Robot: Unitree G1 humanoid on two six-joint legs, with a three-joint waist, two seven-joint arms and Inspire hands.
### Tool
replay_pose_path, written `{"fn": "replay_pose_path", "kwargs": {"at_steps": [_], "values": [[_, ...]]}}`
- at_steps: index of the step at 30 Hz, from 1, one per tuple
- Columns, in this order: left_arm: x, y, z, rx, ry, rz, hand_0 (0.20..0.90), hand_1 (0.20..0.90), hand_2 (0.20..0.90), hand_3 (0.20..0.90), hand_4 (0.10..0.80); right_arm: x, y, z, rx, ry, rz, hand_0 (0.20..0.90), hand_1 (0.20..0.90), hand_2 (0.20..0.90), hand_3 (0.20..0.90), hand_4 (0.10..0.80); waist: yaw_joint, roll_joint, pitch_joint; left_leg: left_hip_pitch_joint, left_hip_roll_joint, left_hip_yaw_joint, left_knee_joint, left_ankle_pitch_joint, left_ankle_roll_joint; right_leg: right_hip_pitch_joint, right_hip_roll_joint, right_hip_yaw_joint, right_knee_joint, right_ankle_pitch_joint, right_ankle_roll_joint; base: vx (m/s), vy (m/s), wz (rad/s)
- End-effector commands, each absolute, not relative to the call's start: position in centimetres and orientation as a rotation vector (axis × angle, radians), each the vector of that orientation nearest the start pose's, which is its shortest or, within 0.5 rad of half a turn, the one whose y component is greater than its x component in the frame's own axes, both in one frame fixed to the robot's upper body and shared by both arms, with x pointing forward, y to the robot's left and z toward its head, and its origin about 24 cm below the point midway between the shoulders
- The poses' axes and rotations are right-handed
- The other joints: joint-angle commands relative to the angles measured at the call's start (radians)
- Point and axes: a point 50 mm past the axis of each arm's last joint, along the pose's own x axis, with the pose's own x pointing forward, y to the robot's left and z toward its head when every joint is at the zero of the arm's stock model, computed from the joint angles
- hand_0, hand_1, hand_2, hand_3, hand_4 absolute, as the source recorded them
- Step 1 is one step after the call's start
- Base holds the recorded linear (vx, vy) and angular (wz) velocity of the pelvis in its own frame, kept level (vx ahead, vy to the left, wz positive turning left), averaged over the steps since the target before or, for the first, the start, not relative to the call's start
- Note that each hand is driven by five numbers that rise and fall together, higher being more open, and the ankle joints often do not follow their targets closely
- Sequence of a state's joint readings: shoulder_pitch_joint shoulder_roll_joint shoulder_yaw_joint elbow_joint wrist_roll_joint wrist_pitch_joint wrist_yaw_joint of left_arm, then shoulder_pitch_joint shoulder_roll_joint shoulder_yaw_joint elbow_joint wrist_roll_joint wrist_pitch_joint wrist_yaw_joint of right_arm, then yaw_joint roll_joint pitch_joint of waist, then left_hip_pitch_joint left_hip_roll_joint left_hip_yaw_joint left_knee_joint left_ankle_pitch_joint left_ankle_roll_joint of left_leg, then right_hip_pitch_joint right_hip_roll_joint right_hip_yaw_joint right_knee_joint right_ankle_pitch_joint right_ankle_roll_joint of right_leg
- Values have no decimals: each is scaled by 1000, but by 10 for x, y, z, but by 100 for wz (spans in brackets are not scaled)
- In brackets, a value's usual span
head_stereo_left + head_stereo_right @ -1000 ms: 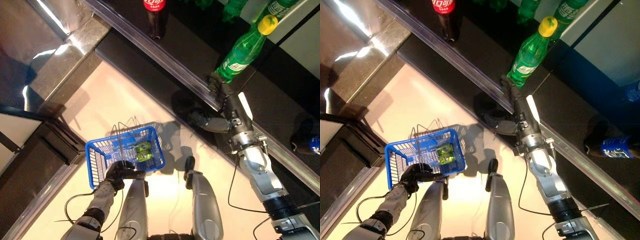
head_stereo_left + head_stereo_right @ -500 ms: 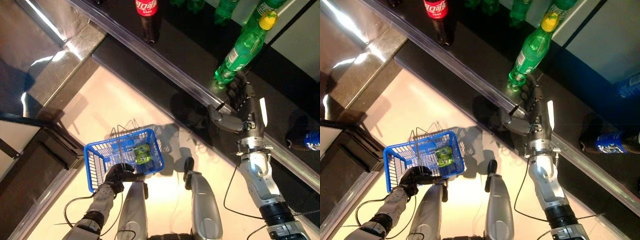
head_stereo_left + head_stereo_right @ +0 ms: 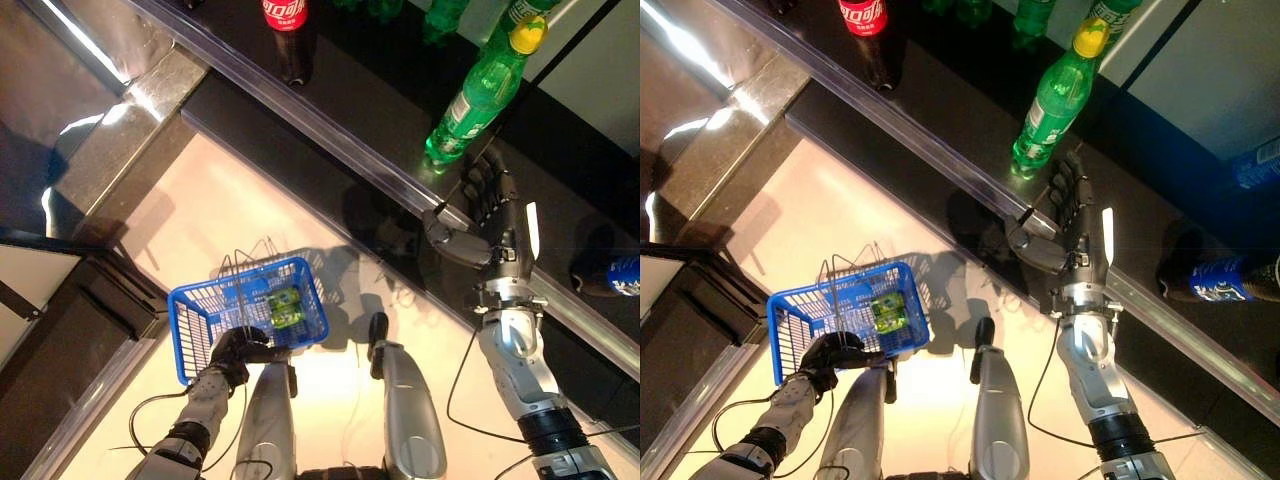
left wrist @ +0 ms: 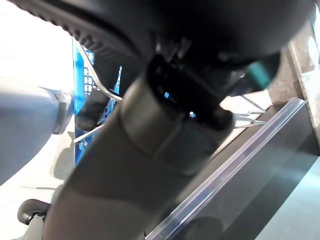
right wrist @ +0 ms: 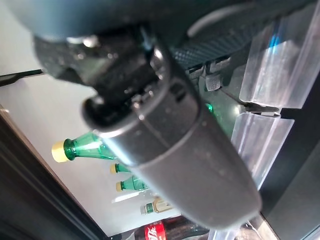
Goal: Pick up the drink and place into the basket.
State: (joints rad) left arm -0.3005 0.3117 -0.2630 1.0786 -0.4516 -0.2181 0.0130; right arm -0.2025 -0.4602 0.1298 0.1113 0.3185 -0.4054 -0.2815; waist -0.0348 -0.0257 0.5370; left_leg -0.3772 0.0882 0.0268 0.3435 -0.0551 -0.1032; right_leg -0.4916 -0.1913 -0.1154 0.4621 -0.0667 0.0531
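Observation:
A green drink bottle with a yellow cap (image 3: 478, 95) stands on the dark shelf, leaning in the eye views. My right hand (image 3: 490, 200) is open on the shelf just below and right of the bottle's base, fingers straight, thumb out to the side, not touching the bottle as far as I can see. My left hand (image 3: 238, 348) is shut on the wire handles of the blue basket (image 3: 200, 310), which hangs low at the left. A green drink (image 3: 285, 303) lies inside the basket. The basket also shows in the left wrist view (image 4: 80, 65).
A cola bottle (image 3: 285, 30) and more green bottles (image 3: 440, 15) stand further back on the shelf. A blue-labelled bottle (image 3: 1215, 280) stands at the right. A clear rail (image 3: 330, 140) runs along the shelf's front edge. A dark counter (image 3: 60, 300) stands at the left.
My right hand has reached further onto the shelf and its fingers have stayed open beside the green bottle's base. The blue basket and left hand have stayed put.

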Motion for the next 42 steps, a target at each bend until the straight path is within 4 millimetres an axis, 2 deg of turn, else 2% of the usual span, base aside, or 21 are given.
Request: {"fn": "replay_pose_path", "kwargs": {"at_steps": [1,14,27,42], "values": [[236,243,-74,58,480,145,300,300,300,200,100,270,-218,178,3,-802,-167,900,900,900,900,800,5,-5,-32,-37,11,-20,116,-41,32,117,-50,-1,-149,70,66,8,-13,-4],[237,245,-74,78,504,123,300,300,300,200,100,285,-225,197,34,-827,-219,900,900,900,900,800,30,-5,-35,-44,18,-24,139,-44,25,133,-56,-16,-144,67,63,23,-12,0],[234,245,-77,101,541,86,300,300,300,200,100,304,-250,215,69,-783,-274,900,900,900,900,800,59,5,-38,-46,25,-27,182,-62,20,152,-64,-32,-117,52,58,45,-9,3],[238,242,-76,120,559,50,300,300,300,200,100,326,-276,235,83,-722,-325,900,900,900,900,800,84,22,-37,-48,19,-32,191,-61,18,155,-68,-43,-104,48,53,4,-1,0]]}}
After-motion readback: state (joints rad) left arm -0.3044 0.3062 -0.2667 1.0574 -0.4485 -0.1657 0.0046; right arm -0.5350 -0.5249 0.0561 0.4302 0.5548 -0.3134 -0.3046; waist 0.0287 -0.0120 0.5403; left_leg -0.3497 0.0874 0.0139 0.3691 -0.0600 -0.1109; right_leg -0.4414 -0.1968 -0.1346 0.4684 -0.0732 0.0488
